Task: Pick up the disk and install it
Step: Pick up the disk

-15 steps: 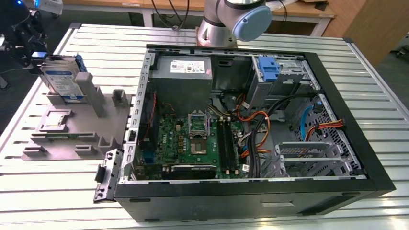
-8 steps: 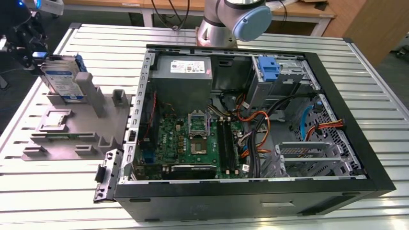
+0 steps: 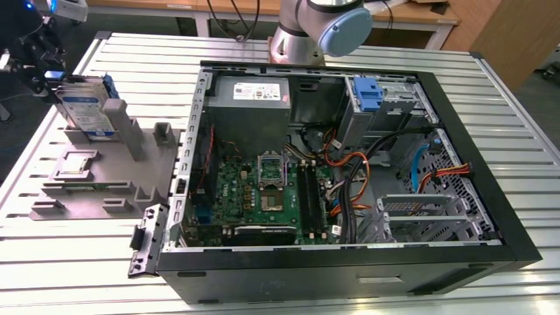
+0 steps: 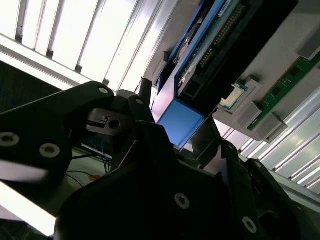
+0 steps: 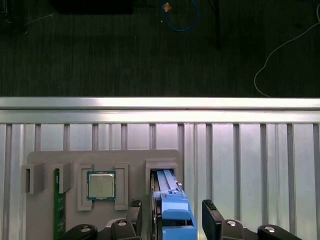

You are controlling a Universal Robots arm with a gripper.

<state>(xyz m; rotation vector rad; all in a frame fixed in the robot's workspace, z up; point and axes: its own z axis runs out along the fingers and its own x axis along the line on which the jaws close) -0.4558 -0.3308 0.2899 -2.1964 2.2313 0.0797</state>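
One step is in hand: the grasp. The end effector (image 5: 171, 206) is hovering open, its fingers (image 5: 212, 222) straddling the disk (image 5: 169, 187) with a gap showing on one side. The disk is standing on edge in a slot of the grey holder block (image 5: 70, 161) on the desk (image 5: 250, 150), beside the open computer case (image 3: 350, 170). As I judge it, the next move is calling for a square closing on the blue carrier's sides.

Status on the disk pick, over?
Tool open, straddling the disk. Disk upright in grey holder slot, not lifted. Processor chip alongside, not in the way.
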